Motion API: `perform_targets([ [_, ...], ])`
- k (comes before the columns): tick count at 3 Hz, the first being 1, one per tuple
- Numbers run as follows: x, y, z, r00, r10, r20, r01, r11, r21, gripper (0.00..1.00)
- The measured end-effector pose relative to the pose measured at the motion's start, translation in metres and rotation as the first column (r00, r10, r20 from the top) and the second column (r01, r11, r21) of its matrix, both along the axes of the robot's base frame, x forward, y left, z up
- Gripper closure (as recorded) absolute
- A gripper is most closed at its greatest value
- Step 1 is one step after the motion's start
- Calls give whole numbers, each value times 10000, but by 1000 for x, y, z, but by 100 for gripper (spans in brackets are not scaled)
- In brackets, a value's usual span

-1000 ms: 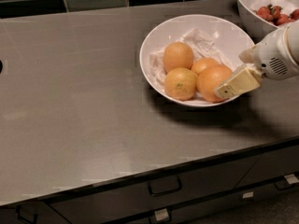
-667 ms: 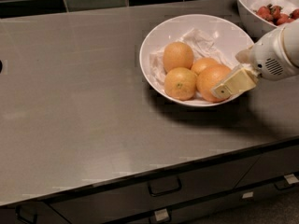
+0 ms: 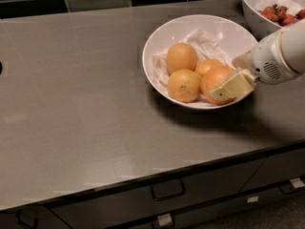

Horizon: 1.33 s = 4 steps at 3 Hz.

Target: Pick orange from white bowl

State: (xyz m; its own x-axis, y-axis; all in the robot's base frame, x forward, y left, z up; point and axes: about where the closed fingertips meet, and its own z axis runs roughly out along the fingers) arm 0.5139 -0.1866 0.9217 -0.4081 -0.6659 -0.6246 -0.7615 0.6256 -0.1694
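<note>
The white bowl (image 3: 157,37), lined with crumpled white paper, sits at the back right of the grey counter and holds several oranges. The orange (image 3: 212,81), deep orange and round, lies at the bowl's front right. A paler orange with a dark stem dot (image 3: 183,85) lies to its left, another orange (image 3: 181,57) behind that one, and a small one (image 3: 208,66) between them. My gripper (image 3: 225,78) reaches in from the right, open. Its cream near finger (image 3: 232,85) lies across the orange's right front, and its far finger (image 3: 241,61) is behind the orange.
A second white bowl with red fruit (image 3: 257,13) stands just behind the arm at the back right corner. Dark tiles run along the back wall. Drawers with handles (image 3: 167,191) sit below the counter's front edge.
My gripper has slid a little to the left, further over the orange's right side. The oranges and the bowl have not moved.
</note>
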Motion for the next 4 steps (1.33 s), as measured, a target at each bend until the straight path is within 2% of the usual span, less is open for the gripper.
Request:
perform_targets([
  [3,5,10,-16,9996,185,-217,-180,9996,225,36],
  [4,7,12,-22,9993,225,-314,-217,9994,263,55],
])
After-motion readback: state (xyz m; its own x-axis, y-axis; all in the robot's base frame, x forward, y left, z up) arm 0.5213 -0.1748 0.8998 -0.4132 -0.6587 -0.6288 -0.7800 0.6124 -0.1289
